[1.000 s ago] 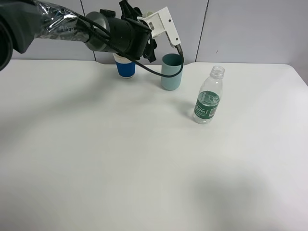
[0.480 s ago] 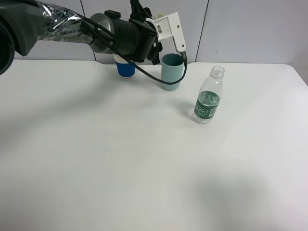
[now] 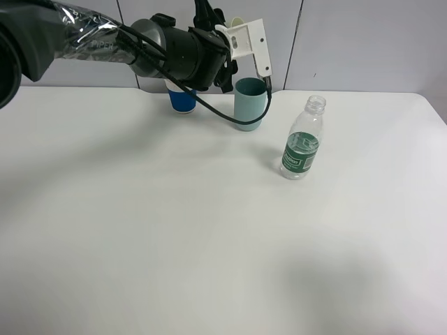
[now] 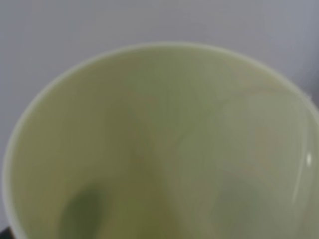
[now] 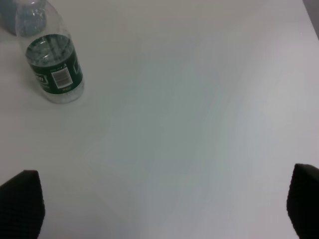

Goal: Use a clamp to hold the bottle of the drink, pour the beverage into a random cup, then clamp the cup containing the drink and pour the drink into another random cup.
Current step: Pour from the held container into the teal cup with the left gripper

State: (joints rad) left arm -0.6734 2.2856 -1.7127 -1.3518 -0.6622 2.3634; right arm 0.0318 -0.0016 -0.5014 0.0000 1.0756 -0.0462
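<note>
Two arms belong to this rig, but only the left one shows in the high view. It reaches in from the far left, black and wrapped in clear plastic, across the far edge of the white table (image 3: pixel 174 230). Just behind its wrist stands a blue cup with a white top (image 3: pixel 183 98), half hidden by the arm. The left clamp (image 3: pixel 222 28) is raised at the far side, turned toward the right, and a thin pale yellow-green rim of the cup containing the drink (image 3: pixel 236 22) peeks out above its white bracket. The left wrist view is filled by that cup's interior (image 4: pixel 159 149), tipped on its side with its mouth facing the camera; the clamp's jaws are hidden behind it, shut on its thin wall, and the cup sits locked in front of the lens. Whether any beverage remains inside is not clear through the blur. Below and just right of the clamp, a teal cup (image 3: pixel 249 104) stands upright. Further right and nearer, well apart from the cups, the bottle (image 3: pixel 303 139) stands uncapped with its green label. The right wrist view shows the bottle (image 5: pixel 52 62) at a distance, and two dark fingertips (image 5: pixel 20 204) of the right clamp (image 5: pixel 164 209) spread wide, holding nothing.
</note>
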